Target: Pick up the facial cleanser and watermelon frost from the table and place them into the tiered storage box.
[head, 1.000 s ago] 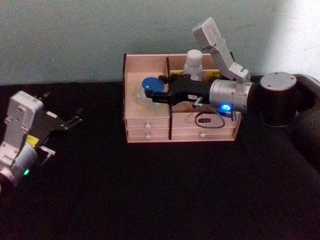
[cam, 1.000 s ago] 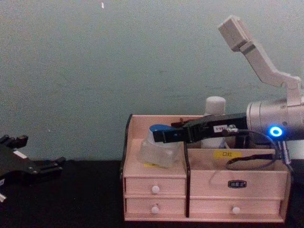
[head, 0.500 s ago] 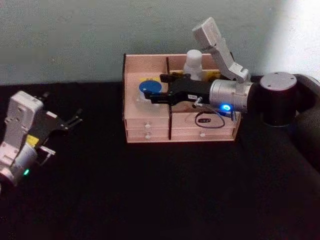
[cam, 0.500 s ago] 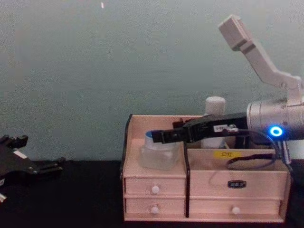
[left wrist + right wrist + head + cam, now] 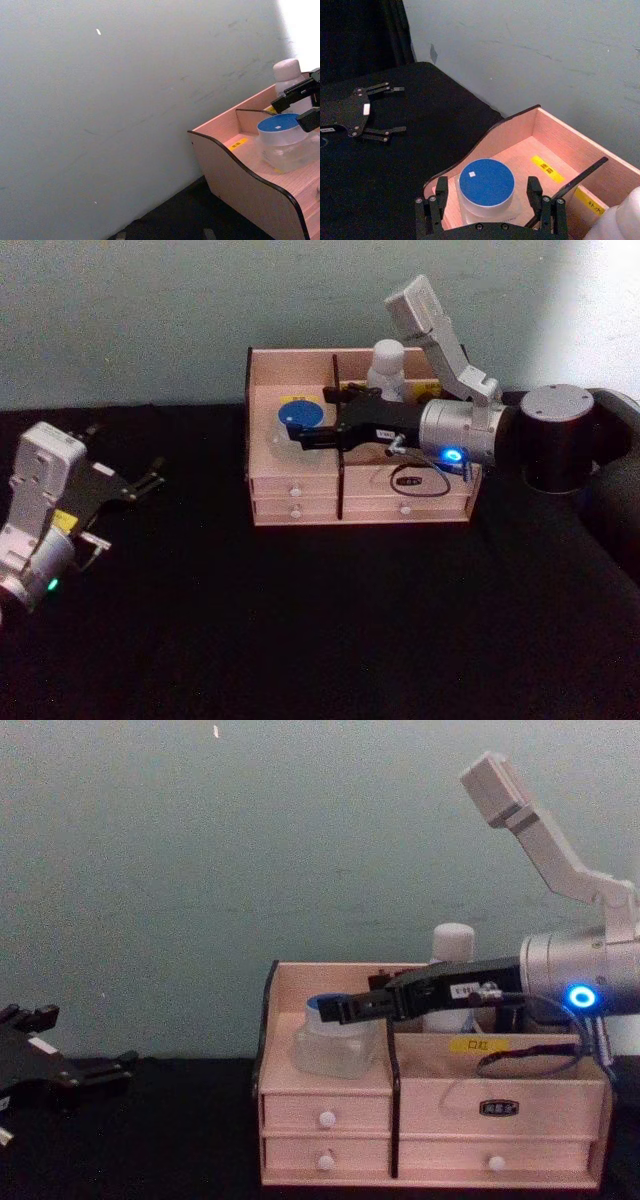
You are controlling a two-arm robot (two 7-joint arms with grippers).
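Tabletop (image 5: 300, 640) nearest the robot is black cloth w/ nothing on it. Left gripper (image 5: 140, 483) sits parked low at the left edge, well apart from the box, fingers spread and holding nothing. Further back, the tiered storage box (image 5: 296, 502) stands against the wall w/ its drawers shut. Right gripper (image 5: 486, 200) reaches in from the right over the box's left top compartment, jaws spread either side of the blue-lidded jar (image 5: 486, 185), pads beside it but apparently not squeezing, so it reads as let go. Jar stands upright on the compartment floor, near the front lip; likely one of the two task items, though which one I can't tell, no label legible. White bottle (image 5: 388, 366) stands upright in the back right compartment, behind the arm. Handling guess: jar is clear plastic, stiff, prob light, w/ smooth walls that could slip, so best hold is across the body just under the lid, not on the lid itself. White bottle looks taller and tippier; grip mid-body. Both items appear to be in the box already, so task looks about done bar pulling the arm clear w/o knocking the jar.
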